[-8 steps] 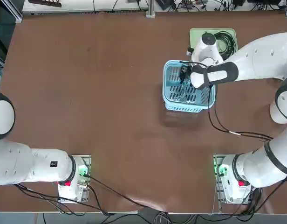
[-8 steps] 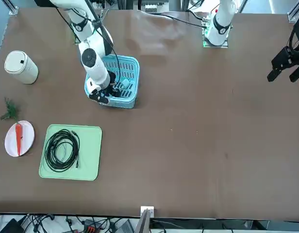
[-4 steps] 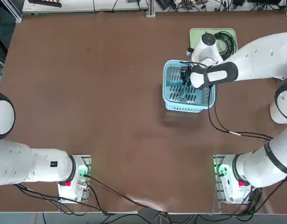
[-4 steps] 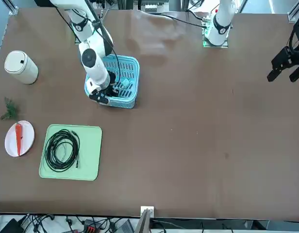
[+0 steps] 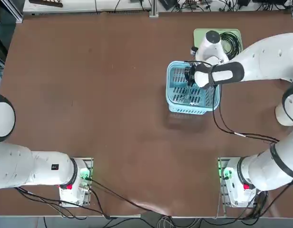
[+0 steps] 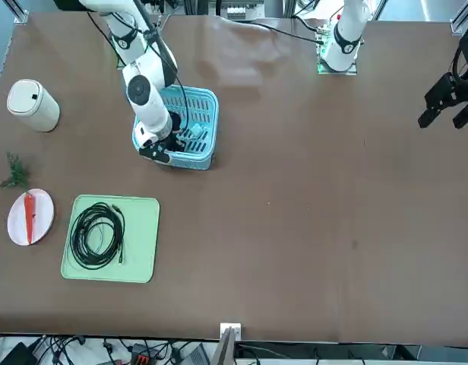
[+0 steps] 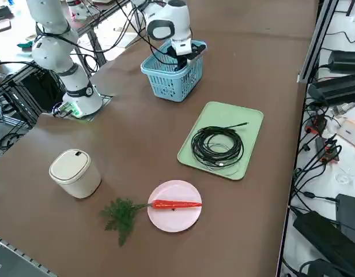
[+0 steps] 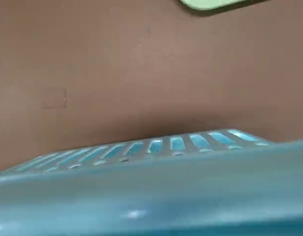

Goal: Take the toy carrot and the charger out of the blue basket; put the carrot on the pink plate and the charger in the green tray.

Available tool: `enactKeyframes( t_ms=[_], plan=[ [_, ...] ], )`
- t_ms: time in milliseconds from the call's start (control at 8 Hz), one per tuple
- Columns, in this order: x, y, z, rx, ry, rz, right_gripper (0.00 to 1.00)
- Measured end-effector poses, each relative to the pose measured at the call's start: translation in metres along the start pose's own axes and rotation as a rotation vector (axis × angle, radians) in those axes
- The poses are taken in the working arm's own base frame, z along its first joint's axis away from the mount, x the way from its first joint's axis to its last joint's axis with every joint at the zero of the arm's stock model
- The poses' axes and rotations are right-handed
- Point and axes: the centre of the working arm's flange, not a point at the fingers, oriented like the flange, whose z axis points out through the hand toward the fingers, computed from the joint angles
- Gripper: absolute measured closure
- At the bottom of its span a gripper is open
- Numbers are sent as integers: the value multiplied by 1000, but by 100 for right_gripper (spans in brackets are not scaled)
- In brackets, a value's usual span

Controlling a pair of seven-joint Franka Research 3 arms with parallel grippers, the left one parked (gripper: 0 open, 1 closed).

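Here, the right claw [image 5: 188, 76] sits inside the blue basket [image 5: 203, 105], fully closed. Whether it grips anything is hidden. The carrot [image 7: 176, 203] lies on the pink plate [image 7: 180, 220].

The basket [image 7: 173, 74] stands on the counter [image 6: 310, 190], with the tray [image 7: 246, 124] just beside it. A coiled cable [image 7: 216, 147] lies in the tray. The plate [image 7: 176, 222], beyond the tray from the basket, carries the toy carrot [image 7: 176, 203].

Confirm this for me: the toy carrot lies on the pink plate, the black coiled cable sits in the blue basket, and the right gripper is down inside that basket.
One thing is wrong: the black coiled cable lies in the green tray, not in the blue basket, as the right side view shows. The rest holds: the toy carrot lies on the pink plate, and the right gripper is down inside the basket.
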Motion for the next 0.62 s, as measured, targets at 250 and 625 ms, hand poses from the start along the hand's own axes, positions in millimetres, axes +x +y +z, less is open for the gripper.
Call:
enactKeyframes(
  t_ms=[250, 625],
  plan=[
    [0, -1, -25, -11, 6, -3, 97],
    [-21, -5, -80, -70, -8, 4, 97]
  ],
)
